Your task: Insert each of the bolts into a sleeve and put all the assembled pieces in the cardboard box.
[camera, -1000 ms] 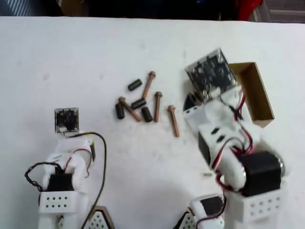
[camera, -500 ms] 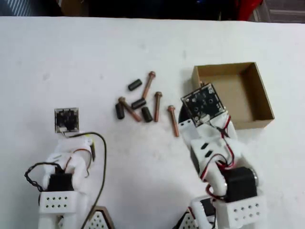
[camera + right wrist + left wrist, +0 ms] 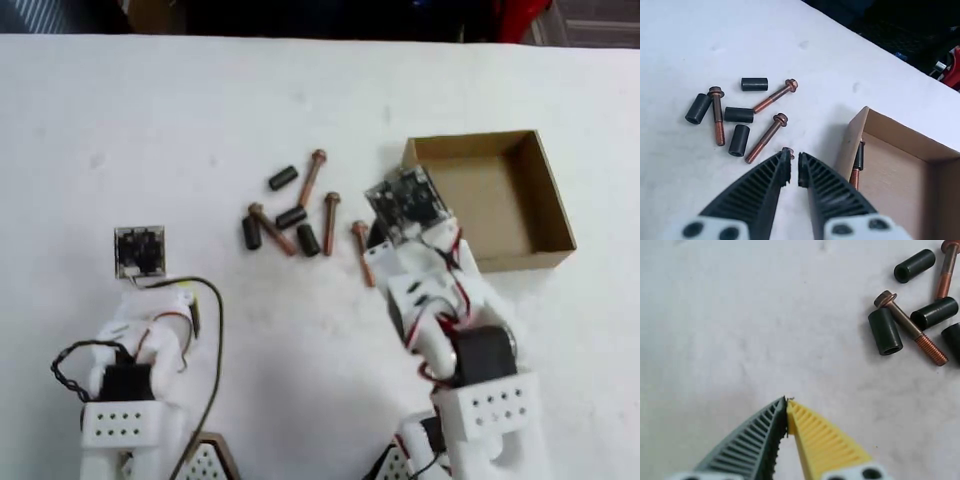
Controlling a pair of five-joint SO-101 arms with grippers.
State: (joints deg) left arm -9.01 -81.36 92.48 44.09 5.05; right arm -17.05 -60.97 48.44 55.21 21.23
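One assembled piece [image 3: 857, 167], a bolt in a black sleeve, lies in the box [image 3: 520, 215] along the wall nearest the loose parts, with its copper thread bare at one end. The other bolts and sleeves lie in a cluster on the table [image 3: 150, 120], left of the box.

The nearest bolt [image 3: 363, 252] lies with its long axis running far to near and its head at the far end. The right gripper [image 3: 794, 170] hangs over it, its black fingers parted by only a narrow gap and gripping nothing. The bolt's head peeps out just beyond one tip; I cannot tell whether they touch.

The second bolt [image 3: 331, 216] lies almost parallel, also head far. The third bolt [image 3: 312, 176] slants, head far and thread pointing near-left, beside the far sleeve [image 3: 283, 179]. The fourth bolt [image 3: 271, 229] slants the other way, head far-left and thread near-right. It has the left sleeve [image 3: 251, 232] on one side and the middle sleeve [image 3: 291, 216] and near sleeve [image 3: 308, 240] on the other.

Well apart on the left, the left gripper [image 3: 786, 405] sits over bare table, its grey and yellow fingers pressed together, empty.
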